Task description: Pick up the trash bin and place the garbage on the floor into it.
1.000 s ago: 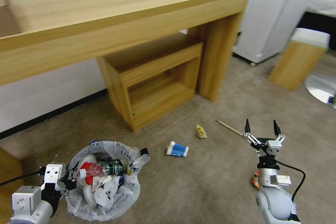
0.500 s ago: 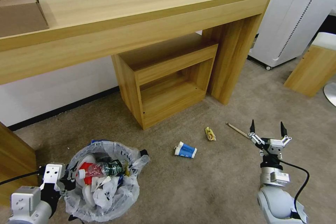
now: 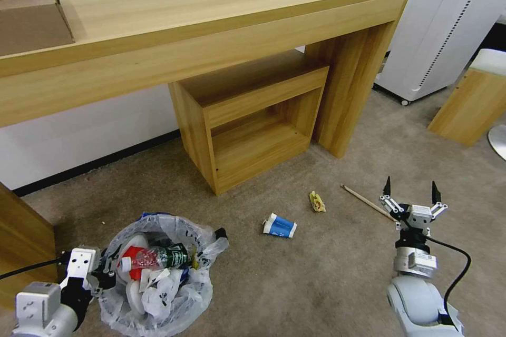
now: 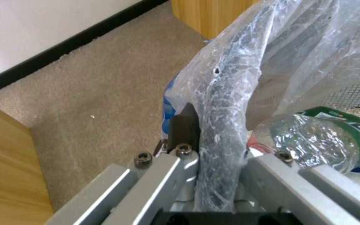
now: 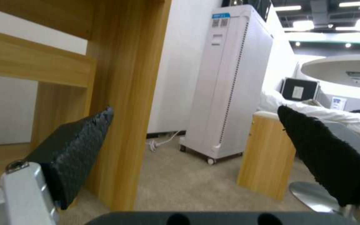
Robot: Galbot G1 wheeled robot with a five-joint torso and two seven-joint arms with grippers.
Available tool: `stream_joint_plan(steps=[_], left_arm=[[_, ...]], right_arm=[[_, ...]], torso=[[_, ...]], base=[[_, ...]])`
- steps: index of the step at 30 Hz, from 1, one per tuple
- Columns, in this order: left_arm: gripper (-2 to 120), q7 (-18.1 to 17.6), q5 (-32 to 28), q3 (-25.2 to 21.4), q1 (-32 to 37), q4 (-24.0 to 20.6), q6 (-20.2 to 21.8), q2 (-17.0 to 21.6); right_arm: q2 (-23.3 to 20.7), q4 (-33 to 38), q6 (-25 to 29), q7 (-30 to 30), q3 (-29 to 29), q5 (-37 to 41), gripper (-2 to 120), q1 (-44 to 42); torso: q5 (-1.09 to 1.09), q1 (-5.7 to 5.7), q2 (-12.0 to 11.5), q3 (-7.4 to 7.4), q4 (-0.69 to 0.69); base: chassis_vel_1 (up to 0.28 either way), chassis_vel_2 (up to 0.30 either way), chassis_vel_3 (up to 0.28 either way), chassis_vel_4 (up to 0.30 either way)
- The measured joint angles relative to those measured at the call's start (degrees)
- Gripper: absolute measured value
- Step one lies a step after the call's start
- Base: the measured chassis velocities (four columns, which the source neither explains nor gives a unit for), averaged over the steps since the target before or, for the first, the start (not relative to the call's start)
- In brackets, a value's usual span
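Trash bin [image 3: 158,274] at lower left on beige floor [image 3: 327,274], lined with crinkly translucent bag, packed with litter: clear green-label bottle [image 3: 158,257] lying across top, red wrapper, crumpled white paper beneath. Left gripper [image 3: 97,269] at bin's near-left rim; left wrist view closer: jaws pinching bag-covered dark rim [image 4: 222,131], bottle just beside inner finger. Bin's base cut off by lower edge, contact with carpet not discernible.

Loose on carpet: blue-white carton [image 3: 279,226], yellow scrap [image 3: 317,201], thin wooden stick [image 3: 366,202], well apart from bin. Right gripper [image 3: 410,189] pointing up, just beside stick's near end, jaws spread wide, holding nothing. Right wrist view: black pads [image 5: 80,147] framing desk leg [image 5: 126,103], white cabinet [image 5: 230,87], small wooden stool [image 5: 267,156]; carpet litter outside that frame
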Motion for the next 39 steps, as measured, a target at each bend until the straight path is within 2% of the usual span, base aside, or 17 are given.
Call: stream_joint_plan(steps=[9,16,20,24,30,33,36,39], left_arm=[[0,0.01,-1.12,-0.17,-0.34,0.44,0.09,0.82],[0,-2.22,-5.03,-0.73,-0.69,0.40,-0.08,2.24],[0,-2.46,-5.51,-0.74,-0.67,0.41,-0.10,2.21],[0,-2.49,-3.81,-0.33,-0.85,1.01,-0.18,1.66],[0,-2.50,-4.05,0.15,-0.97,1.40,-0.43,2.34],[0,-2.68,-4.37,-0.08,-1.25,1.53,-0.51,3.00],[0,-2.85,-3.99,-0.18,-1.28,1.90,-0.71,3.10],[0,-2.92,-2.67,0.55,-1.54,2.73,-1.40,2.56]], right_arm=[[-0.45,0.38,1.02,-4.42,1.39,-0.03,100,-0.27],[-3.10,0.08,1.65,-5.38,1.07,2.09,100,-0.21],[-6.47,0.21,-1.47,-2.92,0.16,1.91,100,0.43],[-10.57,1.53,-4.08,1.97,-2.18,3.38,100,1.64],[-13.31,2.52,-4.85,7.22,-5.27,4.03,100,4.26],[-15.45,3.72,-5.12,7.28,-6.53,6.35,100,5.35],[-17.48,5.76,-5.99,5.36,-6.74,9.00,100,5.55],[-19.23,7.51,-7.15,-1.39,-4.77,10.25,100,4.62]], torso=[[-0.01,0.00,0.00,0.00,0.00],[0.02,0.00,0.00,0.00,-0.01],[0.01,0.00,0.00,0.00,0.00],[0.00,0.00,0.00,0.00,0.00],[0.01,0.00,0.00,0.00,0.00],[0.00,0.00,0.00,0.00,0.00],[0.00,0.00,0.00,0.00,0.00],[-0.01,0.00,0.00,0.00,0.00]], base=[[0.000,0.000,0.000,0.000],[0.000,0.000,0.000,0.000],[0.000,0.000,0.000,0.000],[0.000,0.000,0.000,0.000],[0.000,0.000,0.000,0.000],[0.000,0.000,0.000,0.000],[0.000,0.000,0.000,0.000],[0.000,0.000,0.000,0.000]])
